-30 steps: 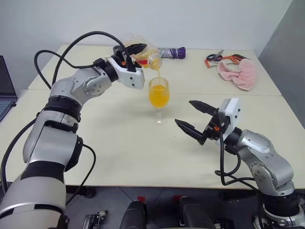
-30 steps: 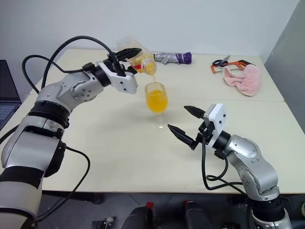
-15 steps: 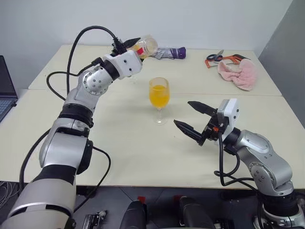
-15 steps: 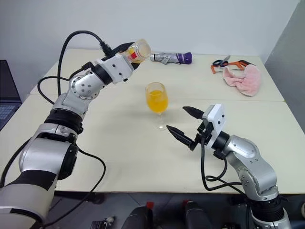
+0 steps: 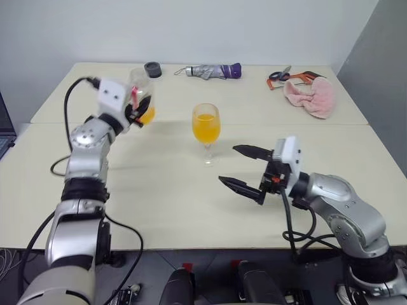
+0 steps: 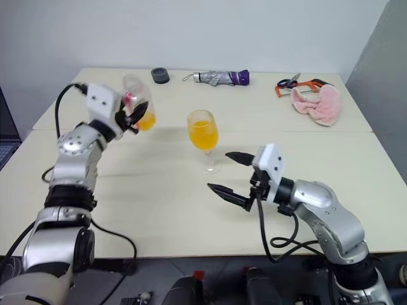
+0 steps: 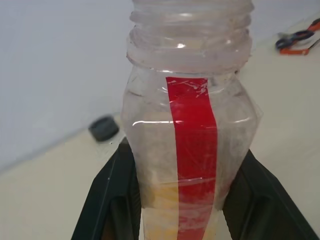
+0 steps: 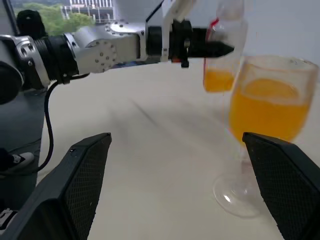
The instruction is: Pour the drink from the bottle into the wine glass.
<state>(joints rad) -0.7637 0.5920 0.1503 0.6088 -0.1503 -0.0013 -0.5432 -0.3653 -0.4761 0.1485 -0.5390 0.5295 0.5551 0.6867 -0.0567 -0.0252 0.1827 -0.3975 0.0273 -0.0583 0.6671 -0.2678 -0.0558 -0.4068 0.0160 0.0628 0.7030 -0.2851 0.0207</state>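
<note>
- You have the 2 cream tables point(image 5: 191, 210) butted edge to edge, and everything in the scene sits on or above them.
- Your right gripper point(image 5: 243, 168) hangs low over the near table with its 2 black fingers spread wide and nothing between them; it sits just right of the wine glass, fingers aimed leftward, not touching it.
- Your left gripper point(image 5: 136, 112) is clamped tight on the bottle point(image 5: 141, 95), its fingers pressed to the 2 sides of the lower body. It holds the bottle upright above the table, well to the left of the glass.
- The bottle has its cap off, its red strip point(image 7: 192, 145) faces the left wrist camera, and a little of the drink point(image 6: 146, 121) is left in the bottom.
- The wine glass point(image 5: 206, 130) stands upright near the seam between the tables, its bowl more than half full of orange drink.
- At the far edge you can see a folded grey and purple umbrella point(image 5: 210, 70), a pink cloth point(image 5: 310, 96) with scissors point(image 5: 278, 75) beside it, and 1 small dark cap point(image 5: 152, 69).
</note>
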